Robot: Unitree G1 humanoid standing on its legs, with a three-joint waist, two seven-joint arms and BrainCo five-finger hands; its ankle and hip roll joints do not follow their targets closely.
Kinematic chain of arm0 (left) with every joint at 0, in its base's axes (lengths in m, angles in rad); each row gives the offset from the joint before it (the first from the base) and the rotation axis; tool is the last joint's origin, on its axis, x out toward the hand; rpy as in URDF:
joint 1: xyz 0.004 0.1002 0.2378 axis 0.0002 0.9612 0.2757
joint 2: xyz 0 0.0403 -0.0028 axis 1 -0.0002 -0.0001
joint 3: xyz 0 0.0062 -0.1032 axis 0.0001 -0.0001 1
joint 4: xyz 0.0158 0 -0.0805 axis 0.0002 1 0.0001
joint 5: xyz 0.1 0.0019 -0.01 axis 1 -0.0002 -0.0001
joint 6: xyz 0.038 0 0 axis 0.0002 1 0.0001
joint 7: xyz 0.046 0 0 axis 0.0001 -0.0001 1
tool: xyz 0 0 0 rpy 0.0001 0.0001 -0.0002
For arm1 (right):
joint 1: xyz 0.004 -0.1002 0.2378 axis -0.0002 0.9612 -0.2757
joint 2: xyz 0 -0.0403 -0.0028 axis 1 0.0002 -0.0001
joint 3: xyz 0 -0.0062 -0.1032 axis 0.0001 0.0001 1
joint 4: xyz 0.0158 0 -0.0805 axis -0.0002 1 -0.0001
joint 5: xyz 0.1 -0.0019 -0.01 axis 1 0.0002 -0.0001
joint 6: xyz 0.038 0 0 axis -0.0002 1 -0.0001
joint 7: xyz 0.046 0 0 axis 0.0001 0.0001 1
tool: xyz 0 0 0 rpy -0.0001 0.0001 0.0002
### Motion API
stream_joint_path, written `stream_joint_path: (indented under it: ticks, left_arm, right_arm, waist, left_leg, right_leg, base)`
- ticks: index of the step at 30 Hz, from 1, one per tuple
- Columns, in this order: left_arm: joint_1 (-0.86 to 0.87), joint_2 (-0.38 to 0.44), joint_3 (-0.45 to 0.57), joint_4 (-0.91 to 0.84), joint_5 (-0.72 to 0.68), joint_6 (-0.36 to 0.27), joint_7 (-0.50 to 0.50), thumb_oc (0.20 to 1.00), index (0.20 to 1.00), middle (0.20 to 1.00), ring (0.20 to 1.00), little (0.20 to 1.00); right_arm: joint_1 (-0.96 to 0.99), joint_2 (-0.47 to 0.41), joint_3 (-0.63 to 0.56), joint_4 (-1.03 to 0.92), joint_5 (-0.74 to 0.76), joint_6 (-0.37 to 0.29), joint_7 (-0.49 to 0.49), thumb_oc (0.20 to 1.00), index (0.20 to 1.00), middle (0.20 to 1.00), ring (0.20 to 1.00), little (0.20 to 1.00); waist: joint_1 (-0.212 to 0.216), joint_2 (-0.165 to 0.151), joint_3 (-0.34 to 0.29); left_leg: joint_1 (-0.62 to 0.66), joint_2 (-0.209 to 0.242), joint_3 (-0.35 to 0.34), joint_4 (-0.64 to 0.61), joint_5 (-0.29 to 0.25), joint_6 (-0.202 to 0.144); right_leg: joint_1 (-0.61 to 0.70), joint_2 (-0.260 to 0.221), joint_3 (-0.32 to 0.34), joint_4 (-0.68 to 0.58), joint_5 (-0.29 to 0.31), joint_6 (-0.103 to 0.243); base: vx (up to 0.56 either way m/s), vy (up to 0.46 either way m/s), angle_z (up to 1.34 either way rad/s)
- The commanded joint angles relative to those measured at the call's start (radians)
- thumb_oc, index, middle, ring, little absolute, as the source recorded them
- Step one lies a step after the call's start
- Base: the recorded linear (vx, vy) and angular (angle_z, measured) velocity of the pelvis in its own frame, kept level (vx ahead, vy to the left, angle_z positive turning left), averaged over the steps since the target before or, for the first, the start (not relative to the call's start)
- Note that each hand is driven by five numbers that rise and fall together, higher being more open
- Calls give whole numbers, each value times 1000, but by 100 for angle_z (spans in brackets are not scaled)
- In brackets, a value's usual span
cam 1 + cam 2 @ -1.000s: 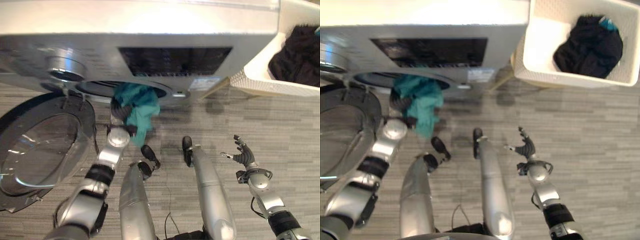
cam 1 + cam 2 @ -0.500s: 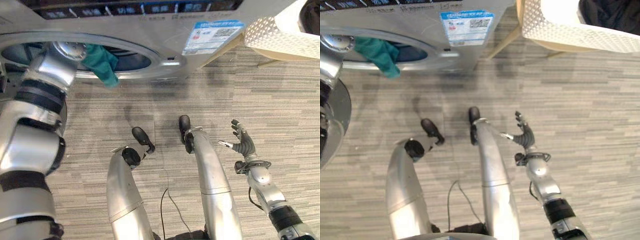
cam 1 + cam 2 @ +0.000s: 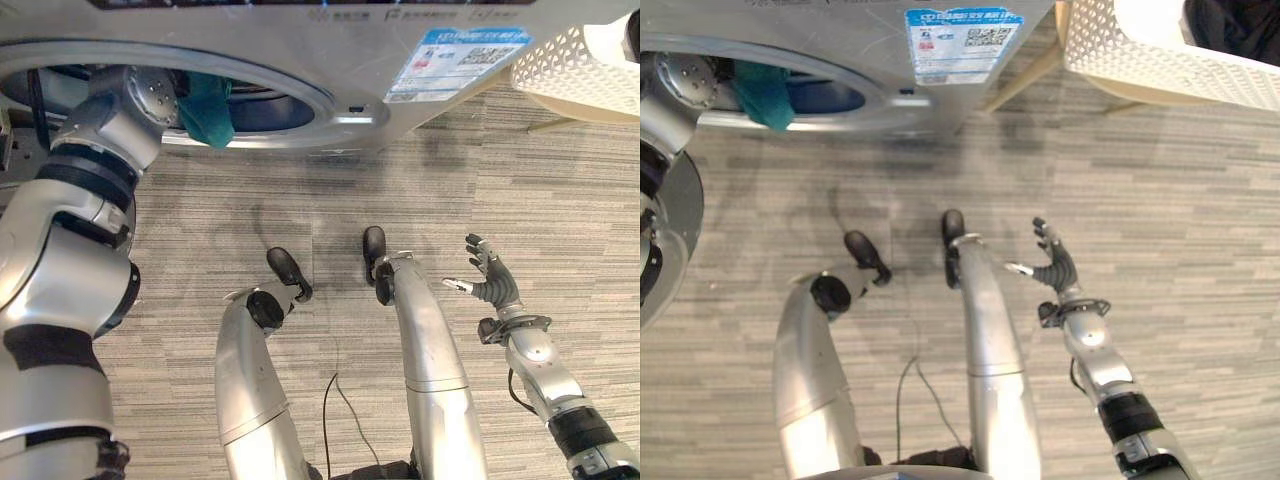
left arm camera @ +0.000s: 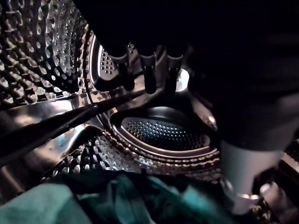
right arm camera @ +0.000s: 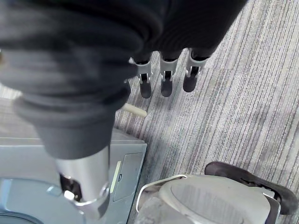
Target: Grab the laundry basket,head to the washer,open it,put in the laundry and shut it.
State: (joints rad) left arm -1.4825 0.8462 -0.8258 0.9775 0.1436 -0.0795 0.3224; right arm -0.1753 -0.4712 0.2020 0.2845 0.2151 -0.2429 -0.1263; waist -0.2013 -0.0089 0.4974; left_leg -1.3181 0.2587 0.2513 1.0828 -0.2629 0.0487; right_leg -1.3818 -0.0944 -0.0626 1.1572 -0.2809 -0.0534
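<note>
While the teal garment (image 3: pixel 207 110) hangs over the washer (image 3: pixel 340 60) door rim, part inside the drum (image 4: pixel 159 133), I am loading. My left hand (image 4: pixel 147 70) reaches into the drum, fingers relaxed, nothing pinched. My right hand (image 3: pixel 487 282) hovers open, fingers spread, above the floor. More dark laundry (image 3: pixel 1238 22) waits in the basket (image 3: pixel 1140 60). Next, I judge, push the cloth fully inside.

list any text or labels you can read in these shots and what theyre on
Sticker on the washer front: blue header, lines of print and square codes, all too small to read.
Control strip along the washer's top edge: small markings, too blurred to read.
Laundry basket: no text visible.
</note>
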Motion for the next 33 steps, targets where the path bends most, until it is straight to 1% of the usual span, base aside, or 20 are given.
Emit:
stream_joint_path:
  ticks: [1, 3, 4, 7, 10, 11, 13, 14, 16, 17, 20, 21, 22, 24, 25, 27, 29, 33]
  left_arm:
    - [121, -25, 53, -19, 34, -24, 14, 1000, 1000, 1000, 1000, 1000]
    - [151, -18, 69, -59, 20, -34, 14, 1000, 1000, 1000, 1000, 1000]
    - [190, 7, 79, -121, 31, -37, 11, 1000, 1000, 1000, 1000, 1000]
    - [237, 44, 59, -151, 104, -28, -6, 1000, 1000, 1000, 1000, 1000]
    - [266, 62, 34, -128, 197, -9, -29, 1000, 1000, 1000, 1000, 1000]
    - [274, 66, 13, -95, 248, 2, -47, 1000, 1000, 1000, 1000, 1000]
    - [274, 66, 3, -76, 274, 8, -54, 1000, 1000, 1000, 1000, 1000]
    - [283, 58, -15, -23, 321, 23, -80, 1000, 1000, 1000, 1000, 1000]
    - [283, 53, -17, -7, 331, 26, -89, 1000, 1000, 1000, 1000, 1000]
    - [280, 36, -31, 37, 357, 33, -102, 1000, 1000, 1000, 1000, 1000]
    - [270, 13, -41, 74, 375, 43, -112, 1000, 1000, 1000, 1000, 1000]
    - [254, -13, -51, 88, 379, 41, -119, 325, 325, 325, 325, 325]
    - [249, -14, -52, 92, 379, 41, -118, 200, 200, 200, 200, 200]
    - [243, -11, -56, 73, 373, 40, -117, 200, 200, 200, 200, 200]
    - [242, -33, -34, 51, 331, 32, -99, 200, 200, 200, 200, 200]
    - [244, -39, -23, 46, 313, 32, -92, 200, 200, 200, 200, 200]
    - [238, -53, 16, 14, 231, 22, -65, 200, 200, 200, 200, 200]
    - [222, -68, 59, -18, 138, 11, -20, 200, 200, 200, 200, 200]
  right_arm:
    - [111, -14, 28, -25, 5, -28, 3, 1000, 1000, 1000, 1000, 1000]
    - [110, -10, 28, -18, 9, -27, 2, 1000, 1000, 1000, 1000, 1000]
    - [108, -13, 25, -15, 10, -26, -2, 1000, 1000, 1000, 1000, 1000]
    - [99, -16, 21, -10, -2, -21, -7, 1000, 1000, 1000, 1000, 1000]
    - [80, -29, 13, -8, -12, -19, -15, 1000, 1000, 1000, 1000, 1000]
    - [66, -44, 9, -10, -11, -20, -19, 1000, 1000, 1000, 1000, 1000]
    - [61, -54, 5, -16, -11, -19, -20, 1000, 1000, 1000, 1000, 1000]
    - [50, -73, 4, -23, -4, -16, -17, 1000, 1000, 1000, 1000, 1000]
    - [52, -80, 1, -31, -1, -14, -15, 1000, 1000, 1000, 1000, 1000]
    - [44, -99, 0, -42, 5, -11, -14, 1000, 1000, 1000, 1000, 1000]
    - [41, -108, 0, -52, 8, -8, -14, 1000, 1000, 1000, 1000, 1000]
    - [30, -120, 11, -53, 5, -6, -15, 1000, 1000, 1000, 1000, 1000]
    - [26, -123, 10, -56, 5, -3, -18, 1000, 1000, 1000, 1000, 1000]
    - [29, -131, 7, -64, -3, 0, -18, 1000, 1000, 1000, 1000, 1000]
    - [35, -124, 5, -77, -18, -3, -24, 1000, 1000, 1000, 1000, 1000]
    - [38, -122, 3, -77, -22, -2, -28, 1000, 1000, 1000, 1000, 1000]
    - [49, -110, 0, -75, -30, -2, -35, 1000, 1000, 1000, 1000, 1000]
    - [65, -82, -1, -66, -40, -8, -45, 1000, 1000, 1000, 1000, 1000]
  waist:
    - [-34, 42, -185]
    - [-27, 42, -187]
    - [-19, 46, -187]
    - [-7, 50, -188]
    - [2, 54, -189]
    - [4, 54, -184]
    - [5, 54, -181]
    - [1, 51, -169]
    - [1, 51, -164]
    - [-5, 47, -149]
    - [-7, 44, -137]
    - [-11, 42, -127]
    - [-13, 41, -122]
    - [-13, 43, -119]
    - [-14, 40, -117]
    - [-13, 41, -118]
    - [-12, 43, -121]
    - [-9, 47, -131]
  left_leg:
    - [-26, 0, -110, 20, -46, -27]
    - [-20, -5, -112, 4, -38, -33]
    - [-11, -9, -111, -26, -26, -42]
    - [-8, -13, -112, -48, -16, -47]
    - [-20, -10, -118, -45, -14, -49]
    - [-29, -7, -124, -40, -13, -49]
    - [-36, -3, -126, -37, -12, -49]
    - [-50, 3, -130, -26, -13, -48]
    - [-56, 7, -133, -22, -13, -49]
    - [-67, 12, -136, -13, -13, -47]
    - [-79, 16, -138, -6, -13, -47]
    - [-95, 19, -142, 6, -12, -46]
    - [-100, 20, -145, 9, -12, -45]
    - [-108, 20, -148, 17, -13, -45]
    - [-112, 22, -151, 29, -16, -43]
    - [-113, 23, -151, 30, -17, -42]
    - [-113, 19, -155, 32, -19, -42]
    - [-108, 15, -154, 22, -17, -42]
  right_leg:
    - [-2, -5, 25, -103, 12, 84]
    - [7, -5, 22, -120, 19, 85]
    - [20, -6, 20, -148, 28, 85]
    - [26, 1, 19, -170, 35, 85]
    - [20, 8, 19, -174, 39, 84]
    - [12, 13, 20, -173, 44, 86]
    - [7, 15, 20, -173, 46, 87]
    - [-3, 20, 19, -168, 49, 88]
    - [-10, 21, 19, -166, 51, 88]
    - [-20, 24, 20, -163, 53, 89]
    - [-30, 26, 20, -159, 56, 90]
    - [-44, 26, 20, -152, 60, 92]
    - [-48, 26, 20, -147, 60, 92]
    - [-54, 28, 20, -142, 60, 92]
    - [-62, 27, 18, -130, 59, 92]
    - [-62, 27, 16, -128, 59, 91]
    - [-62, 27, 14, -127, 57, 89]
    - [-59, 26, 12, -132, 55, 88]
  base:
    - [-29, -18, 9]
    - [-57, -38, 13]
    - [-73, -43, 15]
    - [-57, -26, 9]
    - [-36, -24, 1]
    - [0, 0, 0]
    - [0, 0, 0]
    - [0, 0, 0]
    - [-5, -4, -6]
    - [-5, -1, -9]
    - [0, -9, -10]
    - [9, -10, -7]
    - [9, -10, -5]
    - [6, 1, -2]
    - [0, 0, 0]
    - [18, -11, -5]
    - [7, -6, -2]
    - [0, 0, 0]
